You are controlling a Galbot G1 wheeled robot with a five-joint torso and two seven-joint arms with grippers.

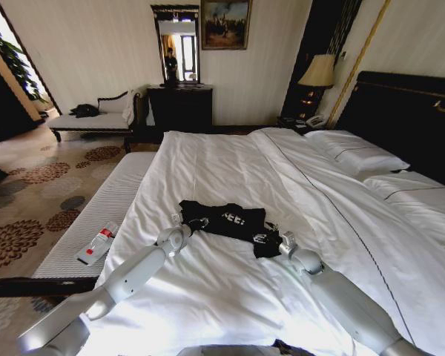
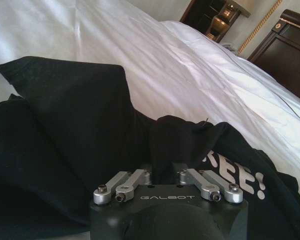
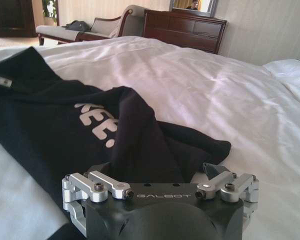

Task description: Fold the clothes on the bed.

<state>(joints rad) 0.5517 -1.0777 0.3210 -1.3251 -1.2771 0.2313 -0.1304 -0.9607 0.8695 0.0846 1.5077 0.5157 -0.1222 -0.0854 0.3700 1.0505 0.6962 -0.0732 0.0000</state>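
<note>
The black top (image 1: pixel 226 222) with white lettering lies crumpled on the white duvet (image 1: pixel 230 170) of the bed (image 1: pixel 400 111), in the near half of the mattress and nearer its foot than the headboard. The left gripper (image 1: pixel 184 222) sits at the top's left edge and the right gripper (image 1: pixel 274 239) at its near right corner, both arms reaching in from the near long side of the bed. In the left wrist view the left gripper's (image 2: pixel 166 172) jaws are drawn in around a raised fold of black cloth, so it is gripping the top (image 2: pixel 80 125). In the right wrist view the right gripper's jaws are in plain sight in front of the cloth, and they are wide open. Open white bedding lies on all sides of the garment: a broad stretch toward the pillows (image 1: pixel 356 152) and headboard, and smooth duvet to the right. To the left, the mattress edge drops to a white bench (image 1: pixel 104 208) just beside the bed, with a small red and white packet (image 1: pixel 98 243) on it.
</note>
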